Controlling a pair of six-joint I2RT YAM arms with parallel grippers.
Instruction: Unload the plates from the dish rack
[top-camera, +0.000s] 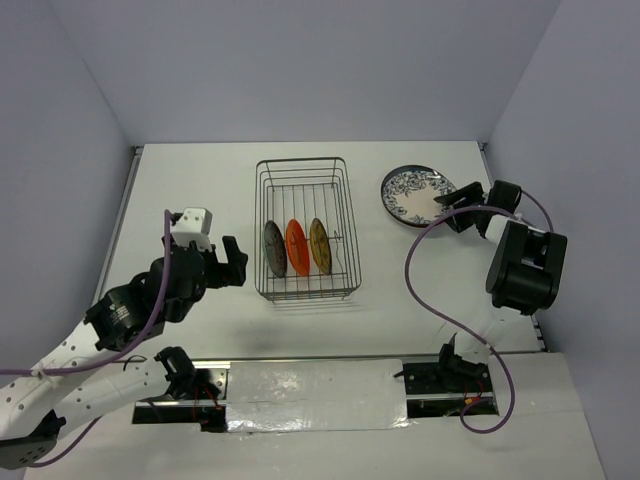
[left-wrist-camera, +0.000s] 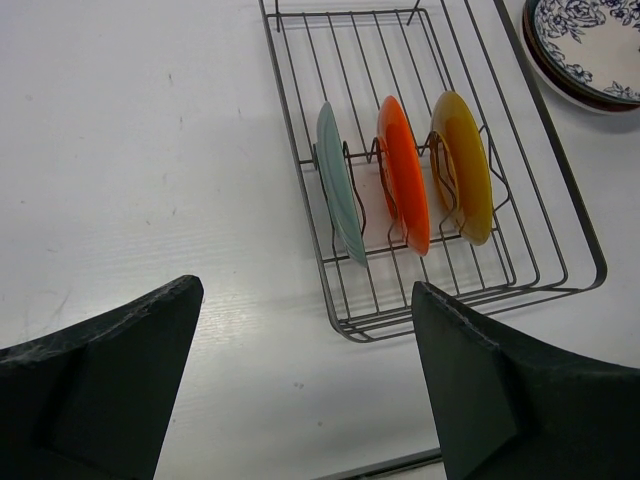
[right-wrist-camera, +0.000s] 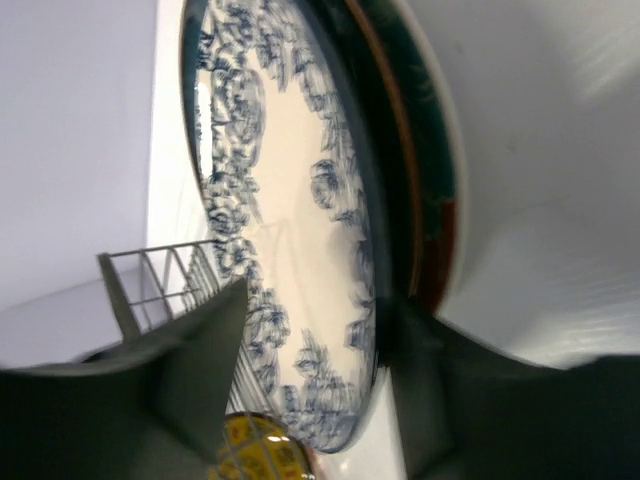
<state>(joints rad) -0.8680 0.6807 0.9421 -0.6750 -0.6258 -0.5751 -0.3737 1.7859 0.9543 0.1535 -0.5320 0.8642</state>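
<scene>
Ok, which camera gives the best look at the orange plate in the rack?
Left wrist view: the orange plate stands upright in the dish rack, large and unblocked. Top external shows it small, nearly edge-on. Right wrist doesn't clearly show it.

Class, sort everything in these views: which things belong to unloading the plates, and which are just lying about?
Belong to the job: rack; teal plate; orange plate; yellow plate; floral plate; red-rimmed plate under it; left gripper; right gripper.

Just lying about: purple cable; shiny sheet.
</scene>
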